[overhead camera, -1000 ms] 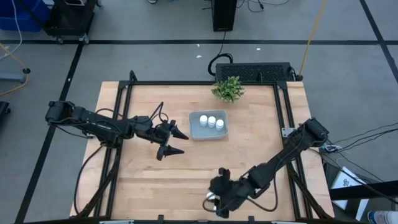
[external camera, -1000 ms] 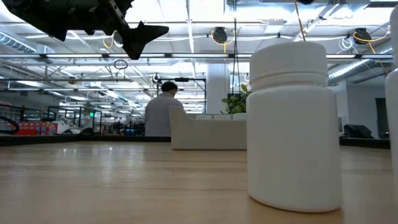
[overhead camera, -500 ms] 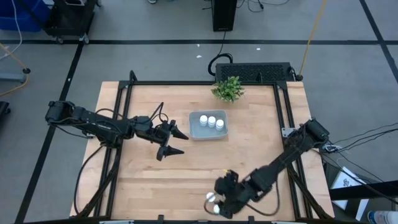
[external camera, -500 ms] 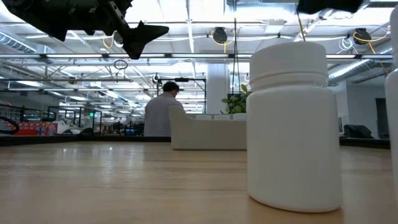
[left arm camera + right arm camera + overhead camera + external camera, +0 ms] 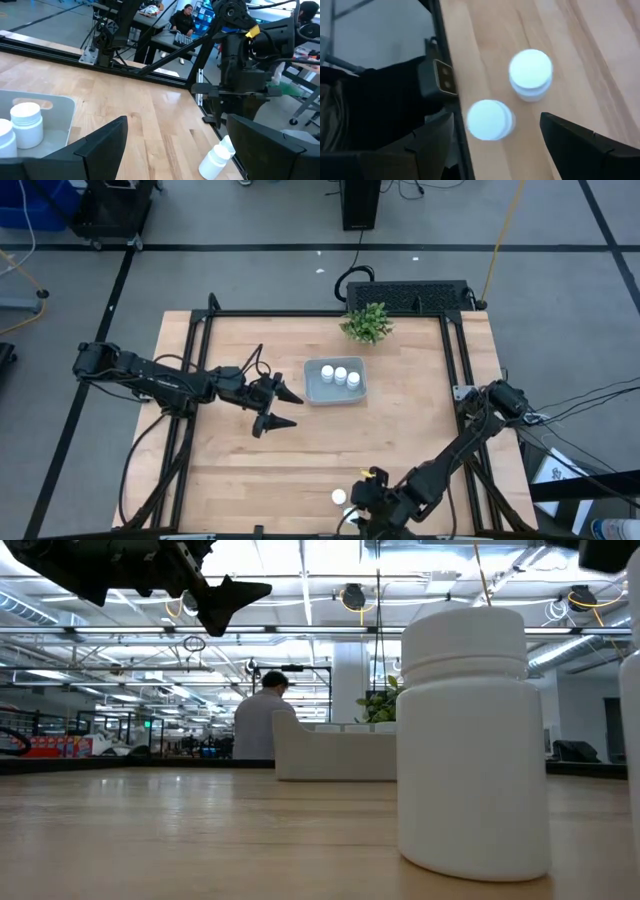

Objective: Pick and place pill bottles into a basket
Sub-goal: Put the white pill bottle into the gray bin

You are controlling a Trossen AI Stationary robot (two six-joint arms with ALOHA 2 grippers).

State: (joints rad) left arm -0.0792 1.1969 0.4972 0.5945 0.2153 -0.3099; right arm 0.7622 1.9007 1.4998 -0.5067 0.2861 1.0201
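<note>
Right gripper (image 5: 495, 145) open, holding nothing, poised over two pill bottles (image 5: 530, 73) at table's near edge, well away from basket (image 5: 335, 383), which has 3 in already. Next I drop and pinch one. Left gripper (image 5: 283, 408) open beside basket.

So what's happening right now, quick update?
Left gripper open, waiting left of basket. Right gripper open above two loose pill bottles at table's front edge. Three bottles in basket. Nothing blocking.
</note>
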